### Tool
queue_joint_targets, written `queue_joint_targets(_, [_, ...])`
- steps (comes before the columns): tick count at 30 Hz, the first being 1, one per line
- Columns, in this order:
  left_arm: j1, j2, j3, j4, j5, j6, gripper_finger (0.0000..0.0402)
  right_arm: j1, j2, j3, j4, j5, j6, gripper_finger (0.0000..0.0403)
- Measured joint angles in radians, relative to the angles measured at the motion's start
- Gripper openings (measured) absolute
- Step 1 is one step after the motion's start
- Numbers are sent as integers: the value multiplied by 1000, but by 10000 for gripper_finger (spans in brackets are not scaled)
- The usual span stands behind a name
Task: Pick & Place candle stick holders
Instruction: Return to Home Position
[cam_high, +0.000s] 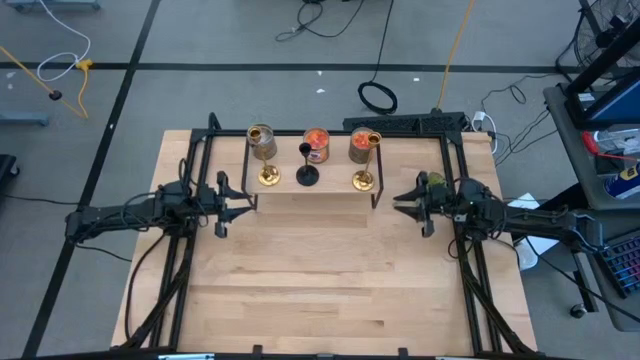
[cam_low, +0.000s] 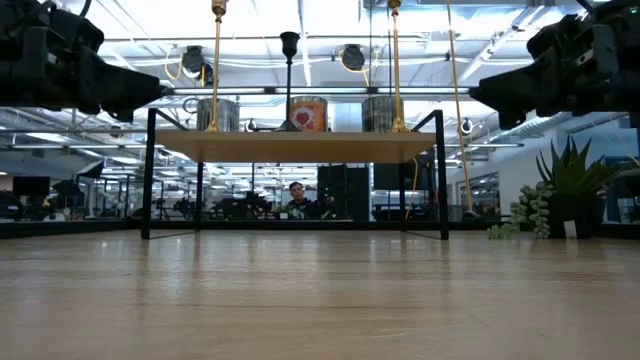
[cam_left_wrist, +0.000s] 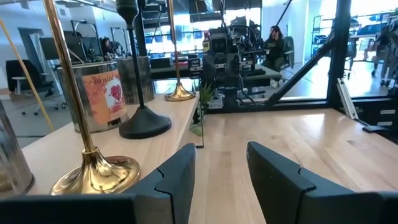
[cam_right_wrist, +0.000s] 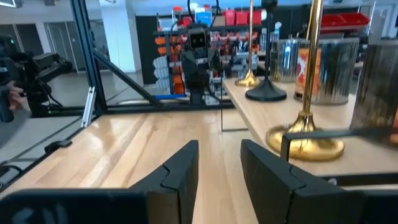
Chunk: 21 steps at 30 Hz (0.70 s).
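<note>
On a low wooden shelf with black metal legs (cam_high: 335, 188), at the far side of a light wooden table (cam_high: 320, 290): a shiny gold brass stemmed candle holder (cam_high: 268, 177) at the shelf's left end, a matte black stemmed candle holder (cam_high: 308, 176) at mid-shelf, a second gold brass candle holder (cam_high: 363, 181) at the right end. All three upright, long axes vertical, cups up, round bases flat on the board.

Behind them on the shelf, three short jars: orange filling in the middle jar and right jar; left jar grey-sided, contents unclear.

Left gripper (cam_high: 243, 200) just off the shelf's left end, fingers apart, holding nothing. Right gripper (cam_high: 402, 202) just off the shelf's right end, likewise spread and empty.
</note>
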Motion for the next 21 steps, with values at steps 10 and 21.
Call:
queue_joint_targets(10, [0,0,0,0,0,-3,154,0,-1,-1,-14,0,96,118])
queue_joint_targets(21, [0,0,0,1,-1,-3,154,0,-55,-1,-85,-41,133,119])
